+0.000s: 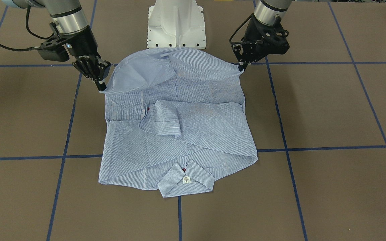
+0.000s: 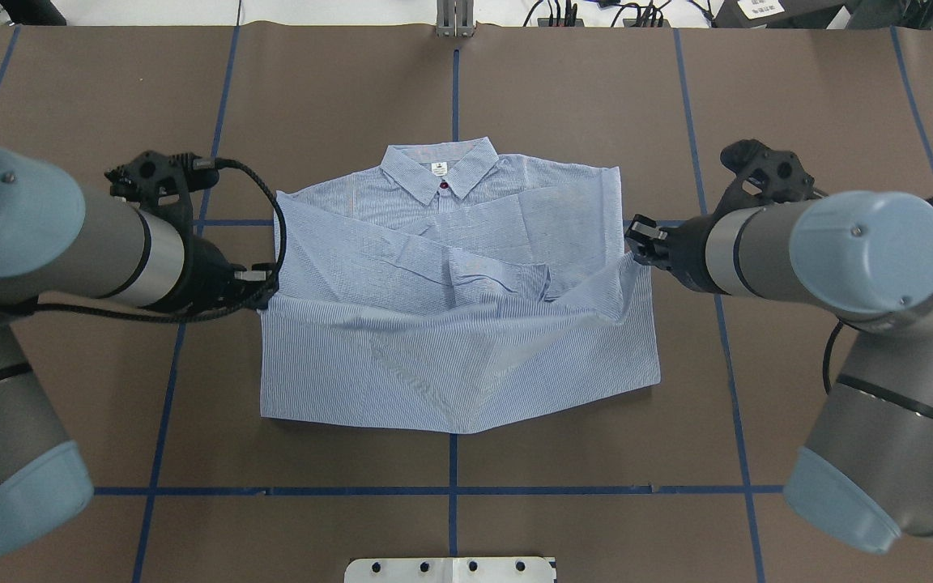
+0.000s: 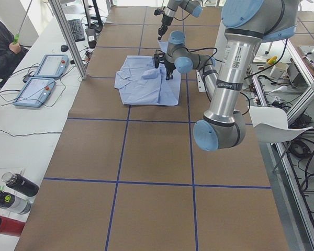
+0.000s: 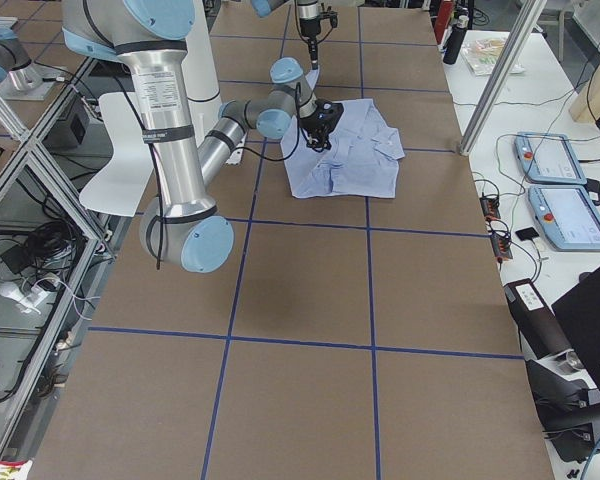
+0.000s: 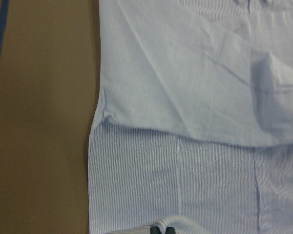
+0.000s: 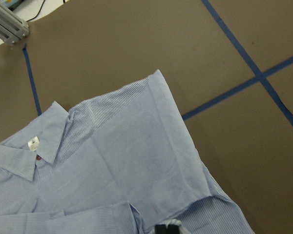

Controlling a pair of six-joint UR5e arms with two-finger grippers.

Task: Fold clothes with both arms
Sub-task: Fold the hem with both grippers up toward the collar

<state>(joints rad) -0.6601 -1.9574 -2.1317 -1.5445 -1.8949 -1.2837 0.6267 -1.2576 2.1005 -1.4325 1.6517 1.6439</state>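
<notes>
Angled down: left fingers (image 1: 241,67), right fingers (image 1: 100,84), each pinching raised shirt (image 1: 193,130) hem corner.

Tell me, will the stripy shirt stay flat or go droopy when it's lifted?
Probably droopy: the shirt sags between the left gripper and right gripper. Likely light too; small pinches hold its edge up.

shirt (image 1: 179,134) on table (image 1: 330,110), btwn l gripper (image 1: 241,68) & r gripper (image 1: 102,88)

open table (image 1: 330,110) flanks the shirt (image 1: 179,134) on both sides, with the white pedestal (image 1: 176,23) near its raised hem.
</notes>
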